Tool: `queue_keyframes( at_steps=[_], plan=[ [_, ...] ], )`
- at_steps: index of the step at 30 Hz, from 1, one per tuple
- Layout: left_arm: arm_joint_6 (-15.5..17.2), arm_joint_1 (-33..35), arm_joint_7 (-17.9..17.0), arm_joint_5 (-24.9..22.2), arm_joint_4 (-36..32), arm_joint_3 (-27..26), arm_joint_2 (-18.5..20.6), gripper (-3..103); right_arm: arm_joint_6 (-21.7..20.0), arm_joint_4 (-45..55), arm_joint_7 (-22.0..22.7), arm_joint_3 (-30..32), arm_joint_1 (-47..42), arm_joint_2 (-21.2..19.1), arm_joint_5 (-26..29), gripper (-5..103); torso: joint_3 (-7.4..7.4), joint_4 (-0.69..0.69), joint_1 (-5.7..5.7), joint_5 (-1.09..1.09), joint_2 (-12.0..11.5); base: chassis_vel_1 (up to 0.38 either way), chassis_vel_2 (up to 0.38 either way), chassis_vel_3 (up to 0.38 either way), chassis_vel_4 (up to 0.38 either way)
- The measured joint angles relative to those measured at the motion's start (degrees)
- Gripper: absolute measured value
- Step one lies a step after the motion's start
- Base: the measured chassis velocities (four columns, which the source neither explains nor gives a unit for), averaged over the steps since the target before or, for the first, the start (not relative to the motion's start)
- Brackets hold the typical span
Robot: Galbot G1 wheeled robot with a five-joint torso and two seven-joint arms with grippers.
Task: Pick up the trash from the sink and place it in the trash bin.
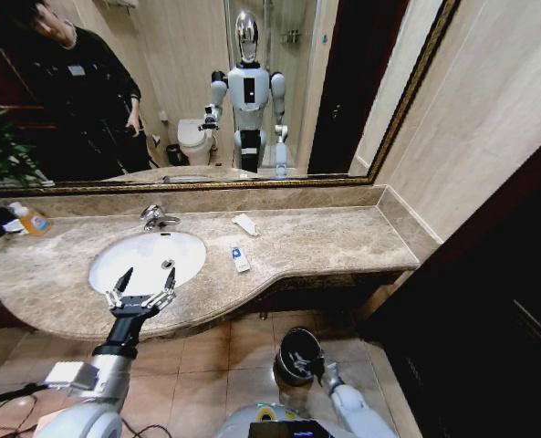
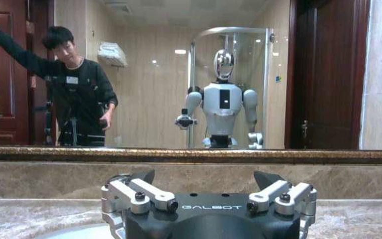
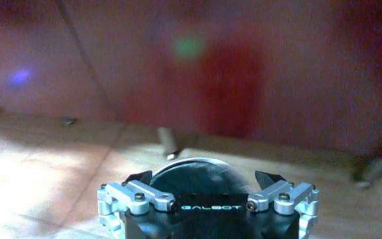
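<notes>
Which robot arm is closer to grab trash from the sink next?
Probably the left. The left gripper hangs open at the front rim of the sink, with the blue-white packet lying on the counter to the right of the basin. The right gripper is low, by the trash bin on the floor.

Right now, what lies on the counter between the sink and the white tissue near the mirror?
In the head view, only bare marble counter lies between the sink and the white tissue. The blue-white packet lies nearer the front edge, off that line.

Left gripper (image 1: 146,279) hovers open over the sink (image 1: 148,259); right gripper (image 1: 314,368) beside the trash bin (image 1: 296,354)
</notes>
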Motion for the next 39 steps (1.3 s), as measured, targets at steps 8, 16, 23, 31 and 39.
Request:
queue_keyframes(
  at_steps=[8,16,23,31,39],
  plan=[
    [0.0,0.0,0.0,0.0,0.0,0.0,0.0,100,-0.27,16.42,0.01,1.99,-6.31,-6.14,4.01,100,0.0,0.01,0.0,0.02,0.0,0.0,0.0,0.0,0.0],
    [0.0,0.0,0.0,0.0,0.0,0.0,0.0,100,-1.41,35.9,-0.91,4.93,-14.25,-9.94,4.24,100,0.0,0.01,0.0,-0.01,0.0,0.0,0.0,0.0,0.0],
    [0.0,0.0,0.0,0.0,0.0,0.0,0.0,100,-4.48,54.96,0.51,8.09,-20.89,-10.96,7.43,100,0.0,0.0,0.0,-0.01,0.0,0.0,0.0,0.0,0.0],
    [0.0,0.0,0.0,0.0,0.0,0.0,0.0,100,-7.37,58.32,3.33,5.39,-13.01,-13.68,10.51,100,0.0,0.02,0.0,0.01,0.0,0.0,0.0,0.0,0.0],
    [0.0,0.0,0.0,0.0,0.0,0.0,0.0,100,-10.28,55.32,1.28,0.87,-4.3,-15.51,13.01,100,0.0,0.01,0.0,0.01,0.0,0.0,0.0,0.0,0.0]
  ],
)
